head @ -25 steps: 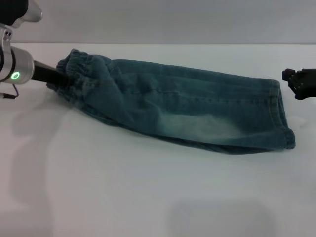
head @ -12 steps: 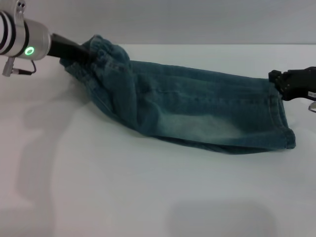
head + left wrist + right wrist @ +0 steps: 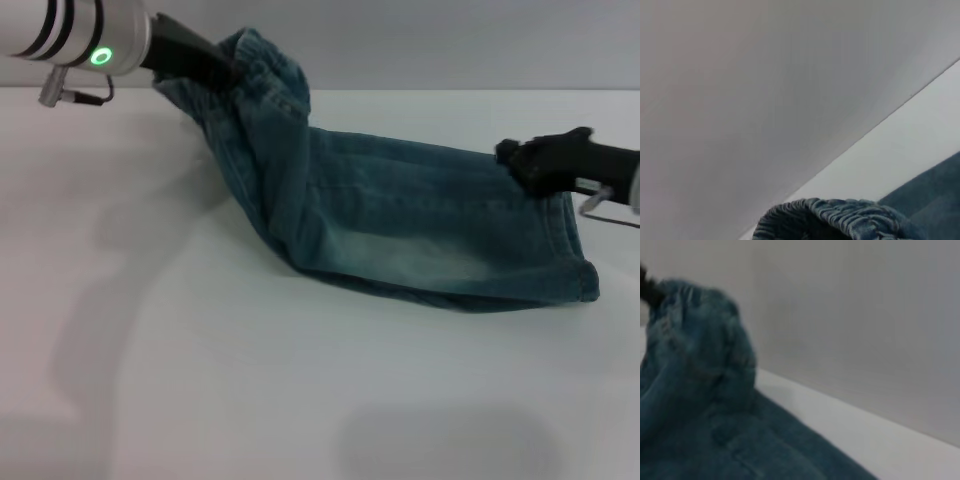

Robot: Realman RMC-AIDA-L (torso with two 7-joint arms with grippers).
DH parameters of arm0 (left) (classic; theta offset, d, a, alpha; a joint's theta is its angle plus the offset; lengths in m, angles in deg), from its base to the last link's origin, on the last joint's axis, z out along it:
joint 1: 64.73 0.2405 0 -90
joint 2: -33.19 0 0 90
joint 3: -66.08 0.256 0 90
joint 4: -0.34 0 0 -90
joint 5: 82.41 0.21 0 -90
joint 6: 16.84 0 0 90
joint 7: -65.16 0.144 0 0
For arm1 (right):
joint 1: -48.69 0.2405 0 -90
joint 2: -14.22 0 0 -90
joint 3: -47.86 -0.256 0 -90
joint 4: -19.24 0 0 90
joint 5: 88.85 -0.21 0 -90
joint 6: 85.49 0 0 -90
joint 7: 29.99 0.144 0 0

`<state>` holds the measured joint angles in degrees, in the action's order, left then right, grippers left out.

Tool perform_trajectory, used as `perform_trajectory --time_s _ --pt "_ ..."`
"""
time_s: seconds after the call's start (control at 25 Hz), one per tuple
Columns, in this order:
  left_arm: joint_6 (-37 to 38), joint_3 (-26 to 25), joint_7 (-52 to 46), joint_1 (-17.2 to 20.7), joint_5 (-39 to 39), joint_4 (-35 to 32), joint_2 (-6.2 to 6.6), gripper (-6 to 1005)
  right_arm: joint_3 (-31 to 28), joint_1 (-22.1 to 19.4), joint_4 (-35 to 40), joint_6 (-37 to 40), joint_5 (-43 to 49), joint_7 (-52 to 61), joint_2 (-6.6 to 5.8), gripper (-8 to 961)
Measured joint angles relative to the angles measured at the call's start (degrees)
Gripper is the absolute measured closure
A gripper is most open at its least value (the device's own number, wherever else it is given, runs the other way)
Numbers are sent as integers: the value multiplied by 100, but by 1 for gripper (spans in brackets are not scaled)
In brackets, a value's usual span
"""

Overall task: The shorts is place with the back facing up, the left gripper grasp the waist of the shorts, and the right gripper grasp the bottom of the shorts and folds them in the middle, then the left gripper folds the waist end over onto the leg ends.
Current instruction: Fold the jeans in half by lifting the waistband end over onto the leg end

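Shorts [image 3: 400, 225]: blue-teal denim with a pale faded patch along the lower leg. Desk [image 3: 200, 380]: plain white. Left end effector [image 3: 205, 65]: black, on a silver wrist with black bands and a green light. Right end effector [image 3: 520, 160]: black.

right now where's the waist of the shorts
In the head view, the waist is lifted off the table at far left, held by the left gripper; the right gripper is over the leg ends.

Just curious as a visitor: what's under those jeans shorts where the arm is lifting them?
Under the lifted waist end of the shorts, held by the left gripper, only the bare white table and a shadow show. The flat leg part covers whatever lies beneath it.
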<state>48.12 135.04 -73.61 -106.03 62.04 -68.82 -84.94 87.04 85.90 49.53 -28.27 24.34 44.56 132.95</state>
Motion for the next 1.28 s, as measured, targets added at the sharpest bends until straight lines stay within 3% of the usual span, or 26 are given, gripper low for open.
perform_trajectory --time_s 0.04,0.12,0.24,0.32,0.52,1.28 --pt "0 0 0 0 0 0 0 914 0 0 0 0 0 0 0 952" --pt "132 466 -332 6 -5 -680 -4 916 225 111 -138 -170 1 6 2 952" --pt "132 466 -332 6 -5 -680 -4 916 509 313 -379 -492 1 11 12 952" --pt "209 748 -553 37 -6 -1187 -17 916 619 480 -542 -657 2 14 14 952" --pt "226 998 -689 51 -6 -1610 -30 917 769 794 -748 -697 2 16 24 952" --pt "214 1445 -844 3 -32 -2133 -35 918 1673 1569 -1074 -659 -4 268 69 953"
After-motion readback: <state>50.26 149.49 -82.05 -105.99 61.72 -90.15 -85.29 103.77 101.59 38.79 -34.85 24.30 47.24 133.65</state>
